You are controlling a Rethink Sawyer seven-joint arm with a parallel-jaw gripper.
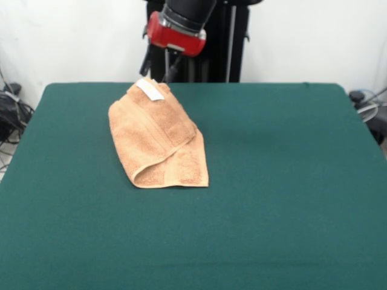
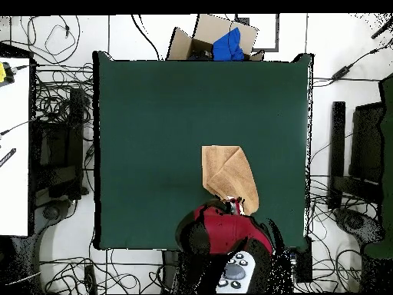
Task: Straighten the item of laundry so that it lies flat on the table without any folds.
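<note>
A small peach-orange terry towel [image 1: 158, 136] lies folded over itself on the large rectangular bench covered in dark green felt-like cloth [image 1: 272, 181], well inside the bench's edges with bare green cloth on every side. In the front view the towel forms a long, tapering bundle: its near end rests flat on the bench, where two layers show, an upper flap curling over a lower one with a woven border band running along the hem. The far end is raised off the surface, and a small white tag [image 1: 150, 89] shows on that lifted corner. The red and black arm comes down from above at that spot, and its jaws [image 1: 167, 77] meet the cloth just beside the tag; they are open at the raised corner, with the thin dark fingers [image 1: 171, 67] spread apart at the fabric. In the overhead view the towel [image 2: 229, 177] sits toward the bench's [image 2: 153, 138] robot-side edge, and its end nearest the robot is partly covered by the red wrist housing. A cardboard box holding something blue [image 2: 227, 42] stands beyond the opposite edge of the bench.
</note>
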